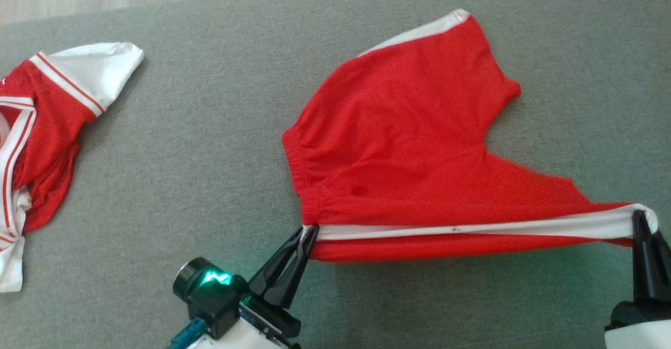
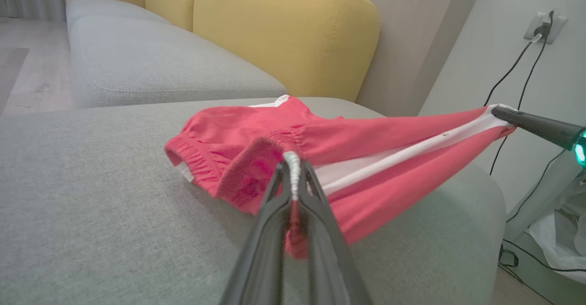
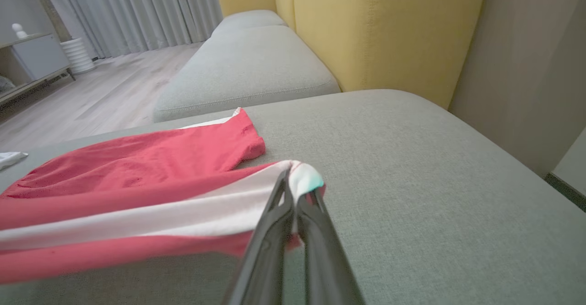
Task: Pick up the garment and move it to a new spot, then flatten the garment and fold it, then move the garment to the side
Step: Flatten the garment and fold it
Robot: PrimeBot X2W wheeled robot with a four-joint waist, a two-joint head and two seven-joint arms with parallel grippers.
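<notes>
The garment is a pair of red shorts with a white side stripe, lying on the grey sofa seat. Its near edge is lifted and stretched taut between both grippers. My left gripper is shut on the garment's waistband end of the stripe. My right gripper is shut on the leg-hem end. In the left wrist view my left gripper pinches the white piping of the garment, with the right gripper at the far corner. In the right wrist view my right gripper pinches the white hem of the garment.
A second red and white garment lies crumpled at the seat's left edge. Yellow back cushions rise behind the seat. Cables and a wall socket are beside the sofa's end. Wooden floor lies beyond the far cushions.
</notes>
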